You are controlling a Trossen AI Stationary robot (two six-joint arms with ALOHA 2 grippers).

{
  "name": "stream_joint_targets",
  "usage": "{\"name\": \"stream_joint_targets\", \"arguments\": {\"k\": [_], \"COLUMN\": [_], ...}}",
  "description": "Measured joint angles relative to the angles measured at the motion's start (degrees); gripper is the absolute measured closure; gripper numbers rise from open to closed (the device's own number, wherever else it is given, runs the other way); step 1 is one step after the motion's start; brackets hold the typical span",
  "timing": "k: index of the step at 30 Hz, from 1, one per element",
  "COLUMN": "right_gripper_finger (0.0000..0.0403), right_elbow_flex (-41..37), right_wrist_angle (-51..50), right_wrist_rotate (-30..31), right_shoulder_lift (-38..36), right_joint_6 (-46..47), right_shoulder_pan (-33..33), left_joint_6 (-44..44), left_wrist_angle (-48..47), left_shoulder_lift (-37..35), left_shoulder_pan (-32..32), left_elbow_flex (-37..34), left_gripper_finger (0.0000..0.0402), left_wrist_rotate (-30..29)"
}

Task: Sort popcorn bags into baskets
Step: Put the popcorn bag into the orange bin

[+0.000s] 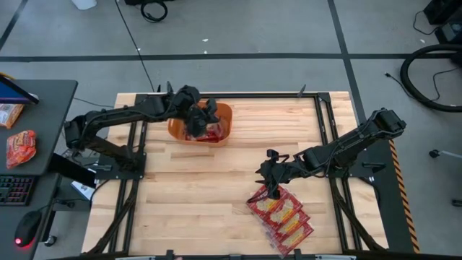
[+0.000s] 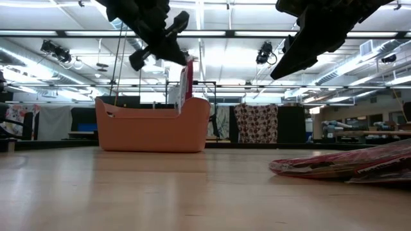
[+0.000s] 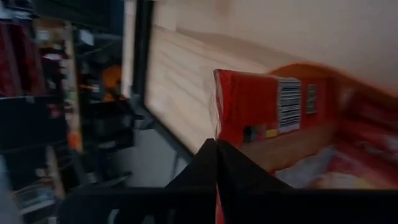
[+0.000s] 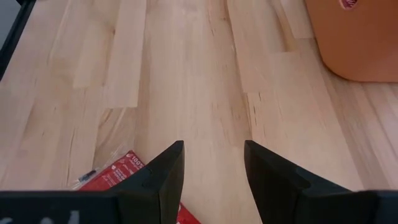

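Observation:
The orange basket (image 1: 216,115) (image 2: 154,125) stands at the far middle of the table with red popcorn bags (image 1: 211,134) lying in it. My left gripper (image 1: 196,115) (image 2: 168,43) is above the basket, shut on one popcorn bag (image 2: 184,86) (image 3: 261,112). Several more popcorn bags (image 1: 281,215) (image 2: 350,163) lie overlapping in a flat pile on the table's near right. My right gripper (image 1: 272,180) (image 4: 212,165) hovers open just above the far-left corner of that pile, touching nothing. One bag's edge (image 4: 115,175) shows beside its finger. My left gripper pinches the popcorn bag between its two shut fingers (image 3: 217,165) at one edge (image 3: 219,134). The fingers come from above, slanting down. The bag hangs upright below them, barcode side (image 3: 289,102) toward the wrist camera, its lower end (image 2: 180,110) down inside the basket's walls.
Dark metal frame rails (image 1: 323,123) run along the table's left, right and far sides. A side desk at left carries an orange-red packet (image 1: 20,148), a keyboard (image 1: 14,189) and a mouse (image 1: 27,230). Bare wood (image 1: 195,195) lies between the basket and the pile.

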Motion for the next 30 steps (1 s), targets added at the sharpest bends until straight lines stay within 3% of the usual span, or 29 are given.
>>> {"name": "stream_joint_targets", "arguments": {"k": [6,13,22,30], "right_gripper_finger": [0.0231,0.0231,0.0231,0.0231], "right_elbow_flex": [0.01,0.02,0.02,0.02], "right_wrist_angle": [-0.01,0.43,0.41,0.42], "right_wrist_rotate": [0.0,-0.02,-0.02,-0.02], "right_shoulder_lift": [0.0,0.0,0.0,0.0], "right_joint_6": [0.0,0.02,-0.01,-0.87], "right_shoulder_pan": [0.0,0.0,0.0,0.0], "left_joint_6": [-2.15,-4.06,-12.25,-14.21], "left_wrist_angle": [-9.24,-17.75,-22.21,-22.8], "left_shoulder_lift": [-0.12,-0.11,-0.11,-0.11], "left_shoulder_pan": [1.05,1.23,4.3,5.47], "left_elbow_flex": [0.01,-0.04,-0.04,-0.04], "left_gripper_finger": [0.04,0.04,0.0389,0.0386], "left_wrist_rotate": [0.02,-8.23,-11.12,-11.41]}}
